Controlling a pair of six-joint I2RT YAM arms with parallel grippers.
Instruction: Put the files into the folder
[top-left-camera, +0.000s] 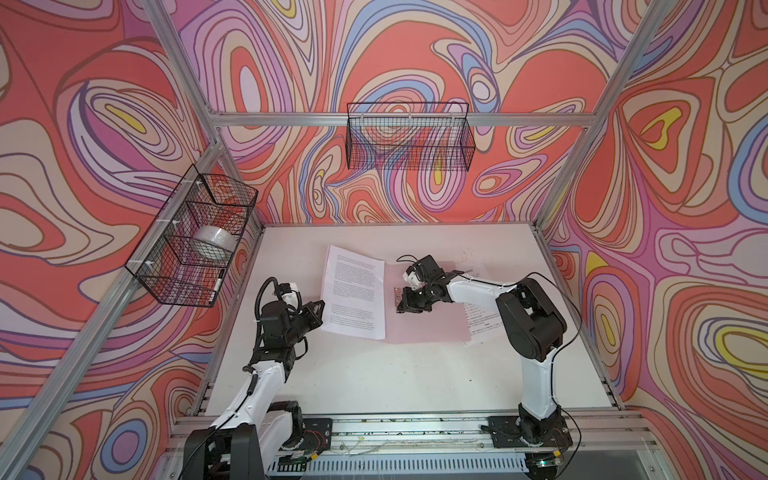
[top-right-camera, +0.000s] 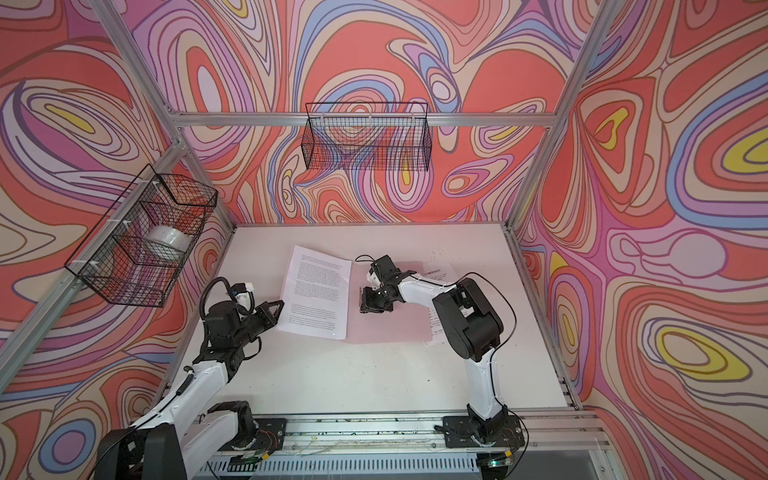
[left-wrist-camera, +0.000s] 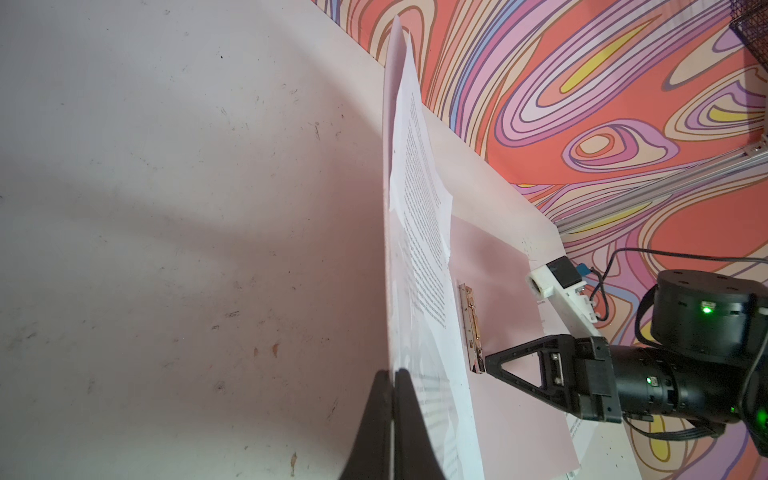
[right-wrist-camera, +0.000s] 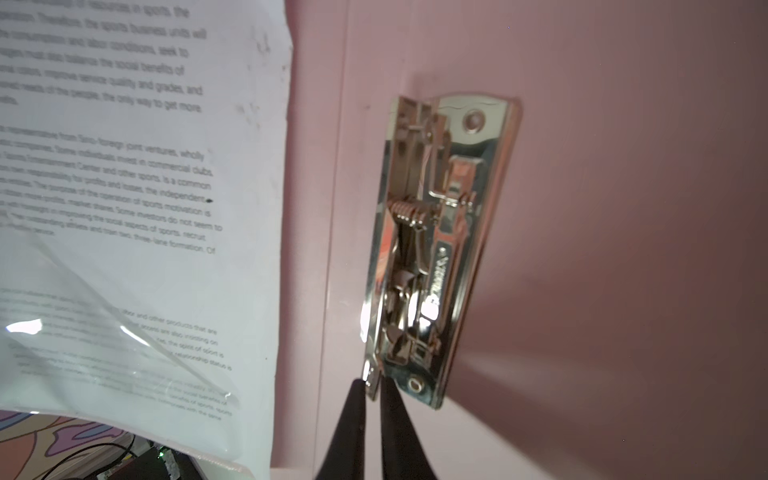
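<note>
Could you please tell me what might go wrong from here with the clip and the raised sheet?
1. The right tool pinches only the lever end of the metal clip; it may slip off and let the clip snap shut.
2. The left tool holds the printed sheet raised by one edge; thin paper could crease or slide out.
3. Lifting the clip might drag the whole folder along.

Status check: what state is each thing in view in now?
White printed paper sheets: left of the clip, outer edge lifted.
Pale pink cardstock folder: open on the table.
Silver metal clip: on the folder, one end pinched.
Second printed sheet: partly under the folder.
Left tool: shut on the sheets' edge.
Right tool: shut on the clip's end.
</note>
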